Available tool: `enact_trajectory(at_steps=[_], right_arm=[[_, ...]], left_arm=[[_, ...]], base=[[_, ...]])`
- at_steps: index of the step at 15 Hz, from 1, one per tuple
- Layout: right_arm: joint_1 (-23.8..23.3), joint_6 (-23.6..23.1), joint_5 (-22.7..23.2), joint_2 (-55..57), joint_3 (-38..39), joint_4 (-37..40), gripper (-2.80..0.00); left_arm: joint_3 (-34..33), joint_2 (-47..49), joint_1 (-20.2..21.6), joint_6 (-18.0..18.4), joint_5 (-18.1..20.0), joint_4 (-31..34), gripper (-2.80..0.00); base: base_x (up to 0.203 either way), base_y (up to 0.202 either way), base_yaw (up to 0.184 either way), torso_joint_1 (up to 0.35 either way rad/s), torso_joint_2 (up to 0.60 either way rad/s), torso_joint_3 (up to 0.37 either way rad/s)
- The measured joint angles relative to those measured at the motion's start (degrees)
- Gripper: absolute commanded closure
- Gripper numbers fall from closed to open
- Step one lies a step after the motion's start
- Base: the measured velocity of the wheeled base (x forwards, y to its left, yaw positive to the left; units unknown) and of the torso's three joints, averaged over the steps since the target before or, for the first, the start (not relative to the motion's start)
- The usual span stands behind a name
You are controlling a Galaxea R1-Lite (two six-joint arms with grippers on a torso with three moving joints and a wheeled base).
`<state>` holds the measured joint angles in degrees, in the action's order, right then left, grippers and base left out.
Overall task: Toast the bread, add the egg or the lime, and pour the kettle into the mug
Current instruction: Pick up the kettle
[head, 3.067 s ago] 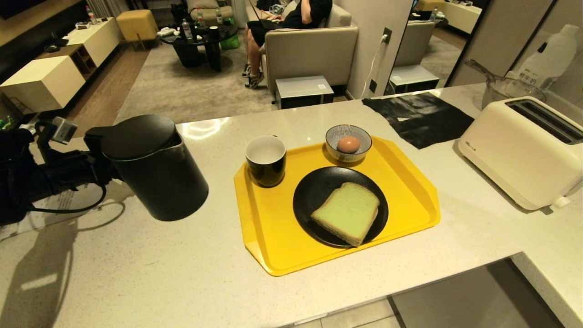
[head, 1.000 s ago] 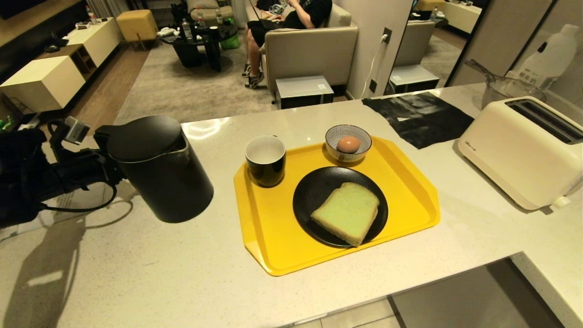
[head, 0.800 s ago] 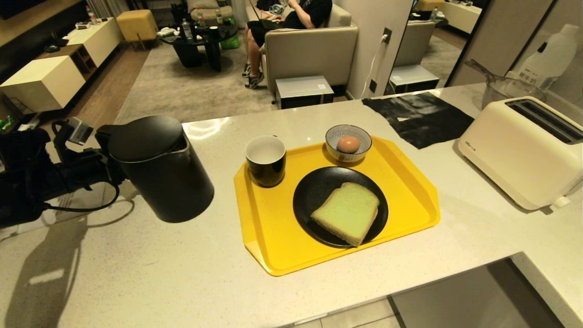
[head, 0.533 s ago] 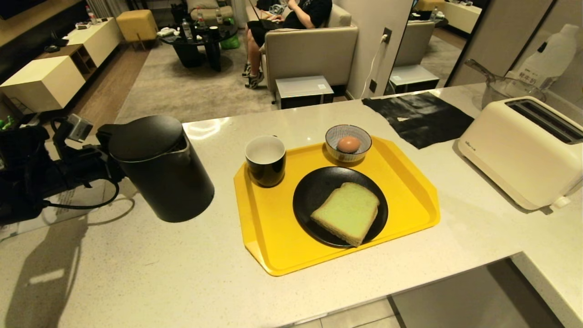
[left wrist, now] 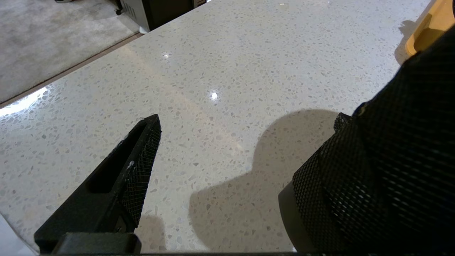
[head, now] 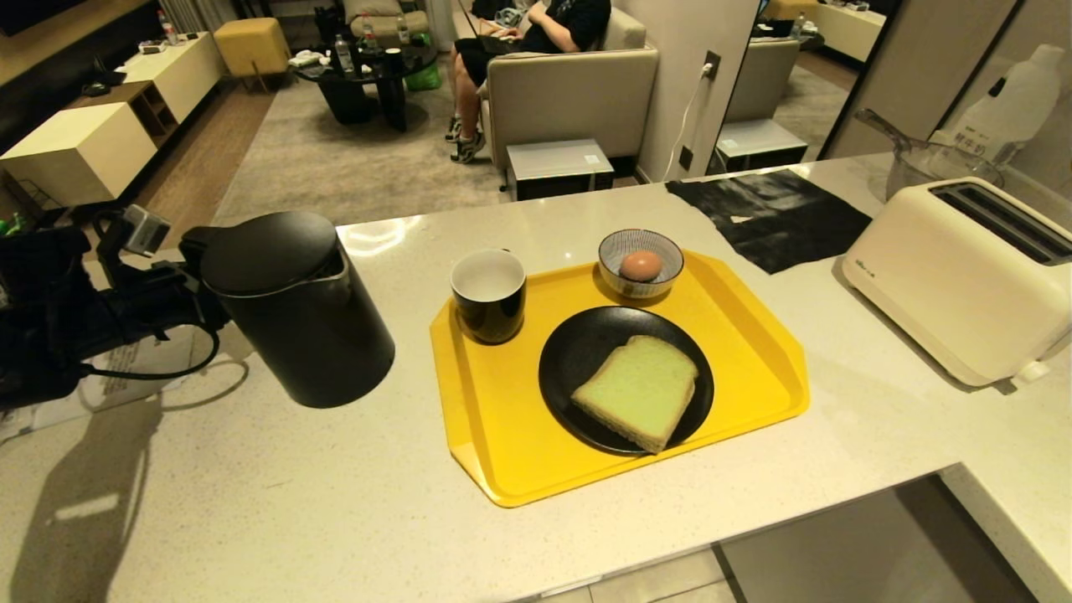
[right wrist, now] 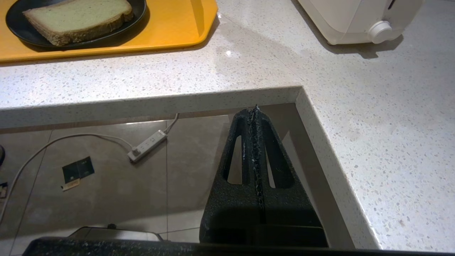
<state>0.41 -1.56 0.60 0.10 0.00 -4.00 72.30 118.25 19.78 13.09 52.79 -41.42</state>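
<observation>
the kettle point(head: 293, 306) is standing upright on the speckled table point(head: 251, 502), off to the left of the yellow tray point(head: 494, 452) and not touching it. the left claw point(left wrist: 227, 149) is right behind the kettle on the handle side, spread as wide as it goes, one finger point(left wrist: 138, 160) out over bare table and the other lost against the kettle's black side, so i can't tell if it's touching yet. nothing gripped.

on the tray: the black mug point(head: 489, 295) with the white inside sits at the corner nearest the kettle, the egg point(head: 641, 265) is in a little striped bowl point(head: 662, 247) at the back, and the pale green bread point(head: 638, 390) lies flat on a black plate point(head: 569, 352) in the middle. cream toaster point(head: 963, 276) is way over on the right.

right claw point(right wrist: 255, 110) hangs off the near edge of the table above the floor, pressed fully together and empty. a person is sitting on a sofa in the background.
</observation>
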Motion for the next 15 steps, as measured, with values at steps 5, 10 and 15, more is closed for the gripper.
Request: enact_trajectory(at_steps=[5, 10, 15], right_arm=[[0.0, 0.0, -0.02, 0.0, 0.0, -0.01, 0.0], [0.0, 0.0, 0.0, 0.0, 0.0, -0.01, 0.0], [0.0, 0.0, 0.0, 0.0, 0.0, -0.01, 0.0]], left_arm=[[1.27, 0.65, -1.3, -0.45, -0.1, -0.05, -2.8], [1.43, 0.91, -1.73, -0.41, -0.04, 0.01, 0.0], [1.43, 0.93, -1.73, -0.43, 0.02, 0.05, 0.0]], base=[[0.0, 0.0, 0.0, 0.0, 0.0, 0.0], [0.0, 0.0, 0.0, 0.0, 0.0, 0.0], [0.0, 0.0, 0.0, 0.0, 0.0, 0.0]])
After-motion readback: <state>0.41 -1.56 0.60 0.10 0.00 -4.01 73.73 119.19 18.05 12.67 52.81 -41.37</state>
